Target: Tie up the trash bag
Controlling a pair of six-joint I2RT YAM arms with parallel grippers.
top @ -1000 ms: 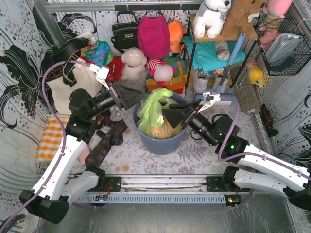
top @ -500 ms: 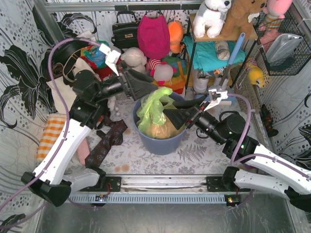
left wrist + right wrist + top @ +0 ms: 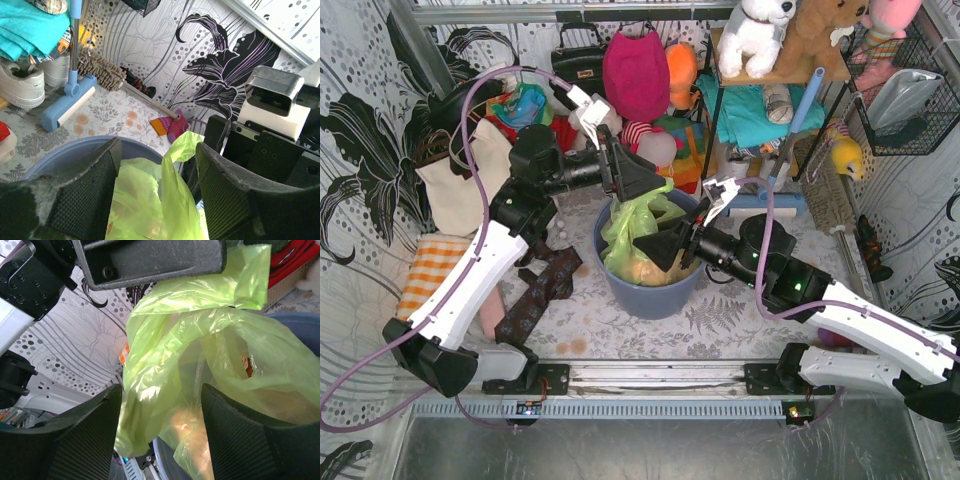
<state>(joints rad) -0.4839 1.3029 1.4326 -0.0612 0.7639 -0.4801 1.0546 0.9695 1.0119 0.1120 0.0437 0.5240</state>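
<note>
Lining up flap grasp | left hand (image 3: 159, 150) spread, right hand (image 3: 161, 390) spread, both straddling thin translucent lime-green plastic trash bag (image 3: 628, 222) | suggest: pinch separate flaps high above blue-grey round plastic bin (image 3: 650, 295)

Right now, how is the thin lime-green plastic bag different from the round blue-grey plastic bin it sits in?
The thin lime-green plastic bag is crinkly and see-through, tan paper showing; the round blue-grey plastic bin is smooth and solid. The bag's top flops loosely above the bin's rim; the bin stands stiff and upright. Both are plastic.
</note>
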